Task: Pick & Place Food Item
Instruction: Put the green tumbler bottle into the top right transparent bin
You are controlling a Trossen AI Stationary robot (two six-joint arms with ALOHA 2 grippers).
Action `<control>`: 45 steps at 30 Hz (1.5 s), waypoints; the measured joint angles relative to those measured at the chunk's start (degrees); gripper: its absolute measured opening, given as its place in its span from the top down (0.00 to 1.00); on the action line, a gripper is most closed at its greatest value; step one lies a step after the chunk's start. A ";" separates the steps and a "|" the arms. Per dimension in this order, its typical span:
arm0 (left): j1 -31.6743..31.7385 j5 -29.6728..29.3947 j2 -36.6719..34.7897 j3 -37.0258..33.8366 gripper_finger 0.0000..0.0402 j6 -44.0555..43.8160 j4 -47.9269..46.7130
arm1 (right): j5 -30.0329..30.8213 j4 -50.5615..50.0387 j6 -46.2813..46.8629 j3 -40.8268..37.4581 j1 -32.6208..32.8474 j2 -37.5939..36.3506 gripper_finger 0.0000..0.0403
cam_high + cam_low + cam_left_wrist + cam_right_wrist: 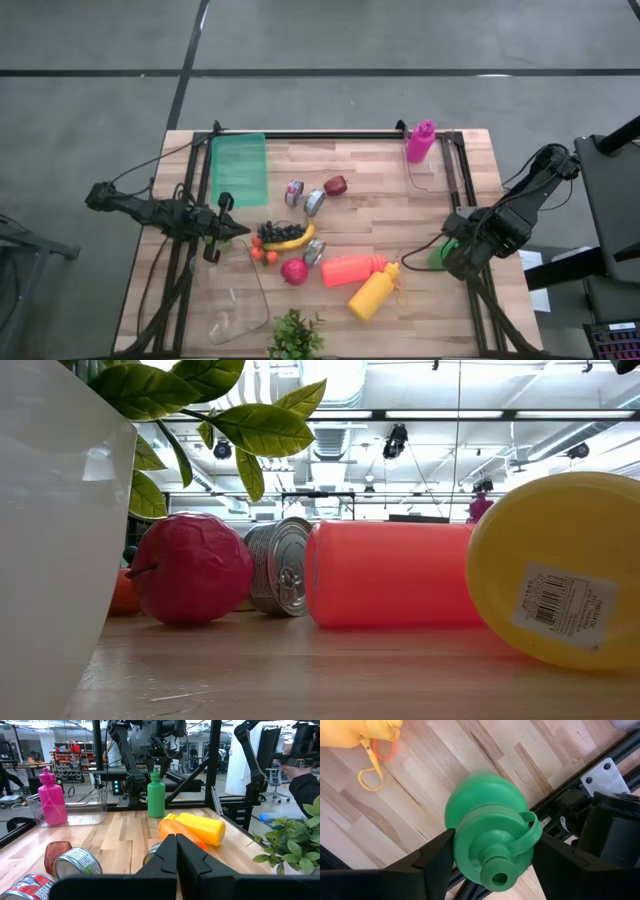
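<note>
A green bottle (pixel 487 835) stands upright on its base near the table's right edge (pixel 437 256) (pixel 156 795). My right gripper (pixel 492 852) (pixel 458 252) is directly above it, pointing down, and is part open around its top. My left gripper (pixel 176 856) (pixel 238 231) waits shut and level at the table's left, touching nothing. Food lies in the middle: grapes and a banana (pixel 285 236), a pomegranate (pixel 295 271) (pixel 190 568), an apple (pixel 335 185) and cans (pixel 305 198). My right gripper has the green bottle's cap (pixel 457 842) between its two fingers, one finger on each side, the far one against the cap's carry loop (pixel 532 837). The fingers come from above, pointing down. The bottle is upright with its base on the table.
An orange bottle (pixel 350 268) and a yellow bottle (pixel 372 295) lie just left of the green one. A green tray (pixel 240 170) is at the far left, a pink bottle (pixel 420 140) at the far right, and a plant (pixel 295 335) and a clear bin (pixel 240 305) at the near edge.
</note>
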 joint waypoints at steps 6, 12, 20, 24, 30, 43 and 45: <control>0.00 0.01 -0.02 -0.02 1.00 0.00 -0.01 | 0.00 -0.02 -0.01 0.00 0.00 0.00 0.46; -0.02 0.01 -0.01 -0.01 1.00 0.00 -0.01 | 0.00 -0.03 -0.02 0.00 0.00 -0.02 0.47; -0.01 0.01 0.00 -0.01 1.00 0.00 0.01 | 0.00 -0.01 -0.01 0.00 0.00 -0.02 0.45; -0.02 0.01 -0.01 0.00 1.00 0.00 -0.01 | 0.00 -0.04 0.00 0.00 0.00 -0.04 0.47; -0.01 0.00 -0.01 -0.01 1.00 0.00 0.00 | 0.00 -0.04 0.00 0.00 0.00 -0.04 0.47; 0.00 -0.01 0.00 0.00 1.00 0.00 -0.01 | -0.02 -1.02 0.00 0.04 0.00 -0.46 0.47; 0.00 -0.01 0.00 -0.02 1.00 0.00 -0.01 | 0.01 -1.87 0.00 0.54 0.00 -0.56 0.47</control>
